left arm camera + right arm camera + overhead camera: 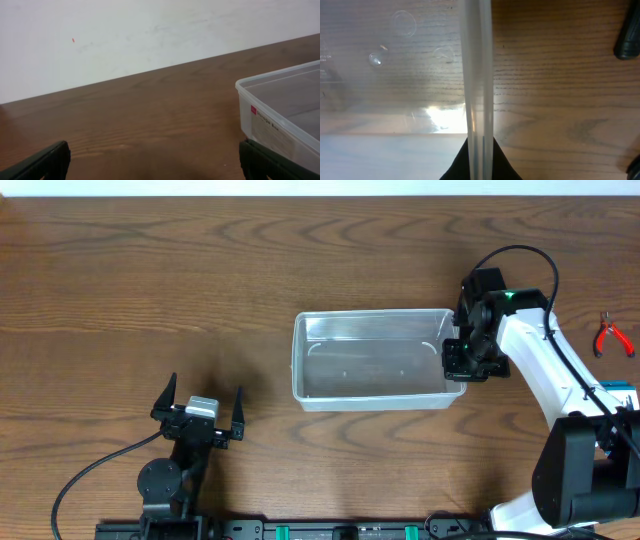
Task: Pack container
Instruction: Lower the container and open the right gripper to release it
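Overhead view shows the clear container lying on the brown tabletop, with nothing inside it yet. The right tool is at the container's right short end. Its two fingers pinch the thin wall there, one on the inside and one on the outside. The right wrist view shows this from close up: the see-through rim runs straight between the dark fingers. I think the tool holds the wall so it can pull or turn the container to a good spot, or keep it from sliding while things go in. The left tool is well apart from the container, which sits in front of it and off to its right. Its fingers are spread wide and hold nothing, so it looks ready to pick something up. On the side of the right tool away from the container lie red pliers. They may be one of the things to pack. Thin plastic can bend, so a soft pull seems best.
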Controlling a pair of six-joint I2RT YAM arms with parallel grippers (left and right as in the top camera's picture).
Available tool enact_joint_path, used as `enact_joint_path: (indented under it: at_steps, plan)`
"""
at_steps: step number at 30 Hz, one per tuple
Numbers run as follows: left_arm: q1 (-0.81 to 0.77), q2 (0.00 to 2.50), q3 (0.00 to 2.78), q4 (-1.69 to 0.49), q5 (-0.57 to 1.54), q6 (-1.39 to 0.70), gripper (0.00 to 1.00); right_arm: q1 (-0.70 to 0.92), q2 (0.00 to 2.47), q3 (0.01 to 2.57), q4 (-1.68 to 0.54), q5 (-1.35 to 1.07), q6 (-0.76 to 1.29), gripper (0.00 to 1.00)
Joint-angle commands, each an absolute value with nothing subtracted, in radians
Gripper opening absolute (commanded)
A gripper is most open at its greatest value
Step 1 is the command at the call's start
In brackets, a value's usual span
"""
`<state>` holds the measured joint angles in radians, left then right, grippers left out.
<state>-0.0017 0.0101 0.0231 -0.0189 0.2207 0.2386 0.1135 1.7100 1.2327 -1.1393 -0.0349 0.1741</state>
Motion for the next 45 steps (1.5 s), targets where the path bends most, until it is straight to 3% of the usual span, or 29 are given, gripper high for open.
enact_joint_path:
  at_steps: [1, 45]
  plan:
    - [0.002, 0.004, 0.004, -0.051, 0.223, 0.234, 0.98, 0.110, 1.698, 1.210, -1.138, -0.035, 0.147, 0.01]
    - [0.002, 0.004, 0.004, -0.051, 0.223, 0.234, 0.98, 0.110, 1.698, 1.161, -1.114, -0.033, 0.223, 0.01]
